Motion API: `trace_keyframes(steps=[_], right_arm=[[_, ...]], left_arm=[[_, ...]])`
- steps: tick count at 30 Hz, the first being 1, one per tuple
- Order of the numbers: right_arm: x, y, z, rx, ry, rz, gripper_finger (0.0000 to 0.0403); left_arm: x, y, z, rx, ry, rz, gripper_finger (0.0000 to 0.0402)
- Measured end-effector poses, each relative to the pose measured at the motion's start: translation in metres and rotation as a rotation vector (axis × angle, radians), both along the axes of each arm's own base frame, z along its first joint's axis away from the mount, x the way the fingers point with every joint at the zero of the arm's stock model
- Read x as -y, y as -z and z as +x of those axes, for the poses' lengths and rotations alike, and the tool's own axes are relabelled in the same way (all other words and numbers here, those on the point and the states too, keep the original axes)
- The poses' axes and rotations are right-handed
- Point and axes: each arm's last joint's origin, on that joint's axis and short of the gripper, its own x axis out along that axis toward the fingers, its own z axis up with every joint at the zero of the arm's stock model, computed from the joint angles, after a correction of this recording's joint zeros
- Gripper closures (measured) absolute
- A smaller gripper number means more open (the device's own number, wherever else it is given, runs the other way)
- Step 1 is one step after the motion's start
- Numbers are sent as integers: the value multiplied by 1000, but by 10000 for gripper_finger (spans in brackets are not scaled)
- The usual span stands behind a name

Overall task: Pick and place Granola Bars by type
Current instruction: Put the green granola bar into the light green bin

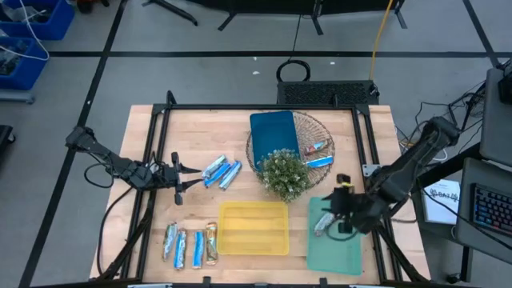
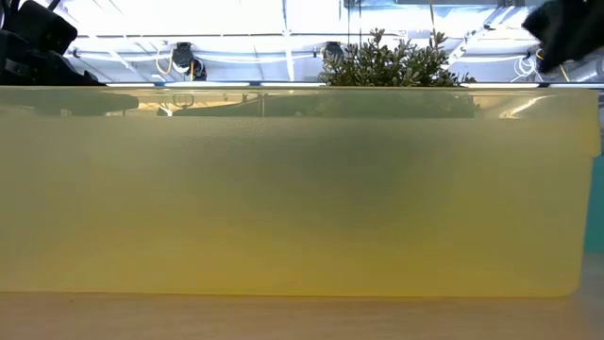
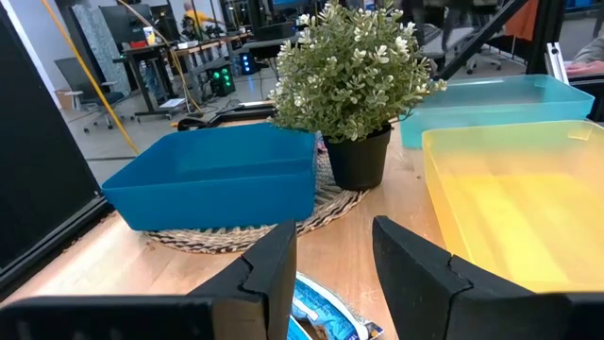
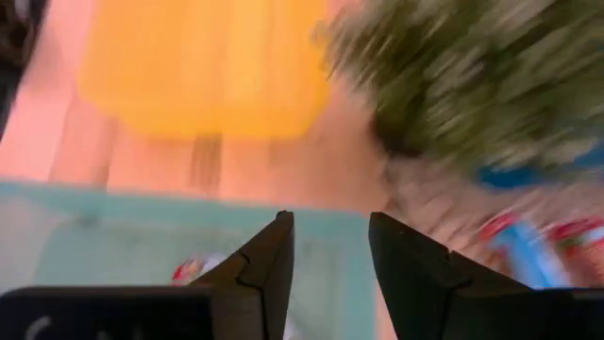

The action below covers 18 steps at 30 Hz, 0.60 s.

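Right tool (image 1: pixel 342 216) (fingers apart) well above bar (image 1: pixel 324 223) in green tray (image 1: pixel 336 252).

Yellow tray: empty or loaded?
Empty. The high view shows only bare ribbed floor inside the yellow tray; the left wrist view shows no bars in it either.

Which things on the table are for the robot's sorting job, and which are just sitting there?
For the job:
- small shiny wrapped granola bars
- yellow plastic tray
- pale green plastic tray
- blue plastic tray
- right gripper, open over the green tray
- left gripper, near three blue bars

Just sitting there:
- bushy green potted plant
- round woven mat
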Motion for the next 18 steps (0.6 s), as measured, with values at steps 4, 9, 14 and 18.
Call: trace_keyframes(steps=[4,9,14,18], right_arm=[[22,-2,-19,168,56,-73,274],[51,22,-39,364,133,-88,273],[70,32,-44,552,127,-104,271],[86,25,-49,651,131,-180,275]], left_arm=[[0,0,0,0,1,0,256],[0,0,0,0,0,0,256],[0,0,0,0,0,0,256],[0,0,0,0,0,0,256]])
